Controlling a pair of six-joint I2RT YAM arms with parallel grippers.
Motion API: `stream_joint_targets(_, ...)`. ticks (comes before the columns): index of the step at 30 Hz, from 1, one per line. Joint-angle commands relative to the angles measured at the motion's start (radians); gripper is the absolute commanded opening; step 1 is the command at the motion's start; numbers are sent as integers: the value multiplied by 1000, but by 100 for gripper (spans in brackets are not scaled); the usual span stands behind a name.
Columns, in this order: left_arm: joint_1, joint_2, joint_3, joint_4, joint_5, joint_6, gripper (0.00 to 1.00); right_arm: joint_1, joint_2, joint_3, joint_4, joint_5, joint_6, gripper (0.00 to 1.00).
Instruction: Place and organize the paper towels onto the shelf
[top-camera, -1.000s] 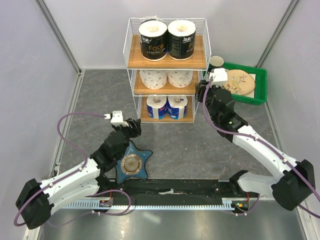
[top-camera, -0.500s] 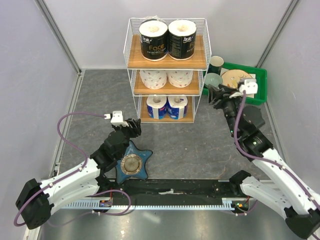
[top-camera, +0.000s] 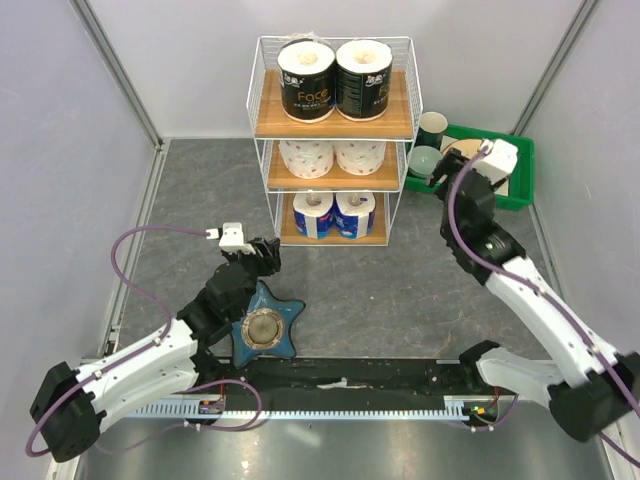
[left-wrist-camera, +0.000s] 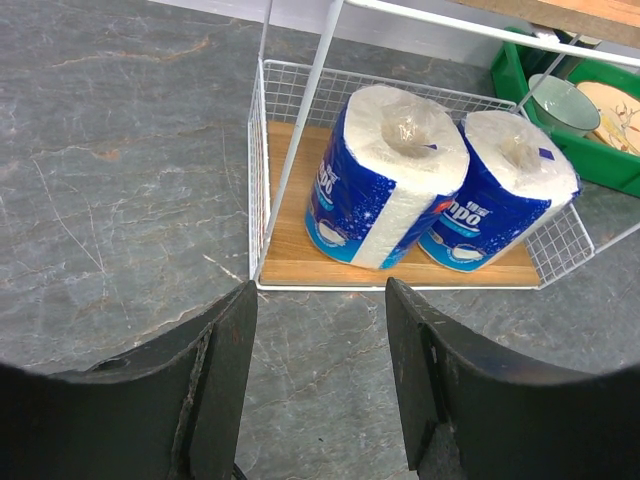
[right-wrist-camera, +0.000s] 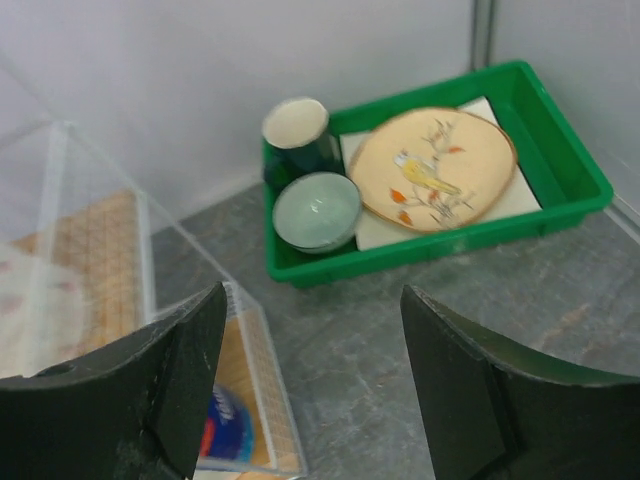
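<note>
All six paper towels (top-camera: 363, 78) are on the shelf (top-camera: 268, 120), which stands at the upper middle of the overhead view, against the back wall. The black-wrapped pair (top-camera: 307, 80) sits on the top board, the white pair (top-camera: 306, 157) on the middle board and the blue-and-white pair (top-camera: 313, 213) on the bottom board. Each pair stands side by side, upright, cores facing up.

Your left claw (left-wrist-camera: 320, 292) hangs low over the desk (top-camera: 420, 290), left of centre in the overhead view, its jaws spread apart with nothing between them. Its camera looks at the bottom board, where the two blue-and-white rolls touch each other. A blue star-shaped dish (top-camera: 265, 328) lies on the desk just beside that arm's wrist, below the shelf in the frame.

Your right claw (right-wrist-camera: 310, 300) is up beside the shelf's right wire wall, its jaws likewise wide apart and empty. A green tray (top-camera: 522, 195) sits in the upper right corner, near that claw. It holds a dark cup (right-wrist-camera: 297, 130), a pale green bowl (right-wrist-camera: 317, 210) and a plate painted with a bird (right-wrist-camera: 432, 168).
</note>
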Motion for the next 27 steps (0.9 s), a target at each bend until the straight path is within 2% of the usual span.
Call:
stream_joint_targets(1, -5, -21, 28, -4, -24, 28, 61, -154, 98, 76, -84, -50, 148, 80)
stream_joint_targets(6, -5, -22, 35, 1, -28, 37, 62, -349, 164, 101, 6, -247, 208, 84)
stream_joint_targets(10, -5, -13, 38, 8, -28, 39, 62, -514, 172, 51, 150, -430, 187, 93)
stream_joint_targets(11, -5, -11, 38, 8, -25, 39, 62, -530, 184, 26, 230, -466, 164, 94)
stream_joint_targets(14, -5, -7, 39, 10, -21, 36, 62, -564, 234, 33, 318, -607, 75, 94)
stream_joint_targets(16, -5, -5, 38, 8, -19, 31, 62, -591, 296, 70, 307, -682, 59, 96)
stream_joint_targets(17, -5, -5, 36, 8, -19, 31, 62, -607, 317, 120, 297, -781, 58, 96)
stream_joint_targets(20, -5, -4, 39, 5, -19, 23, 62, -668, 405, 205, 319, -973, 80, 97)
stream_joint_targets(21, -3, -5, 39, 4, -18, 20, 62, -679, 423, 214, 350, -1100, 90, 97)
stream_joint_targets(24, -3, -5, 39, 2, -19, 19, 62, -714, 478, 219, 526, -1311, 182, 97)
stream_joint_targets(27, -5, -1, 44, 2, -22, 22, 62, -721, 505, 236, 623, -1417, 223, 98)
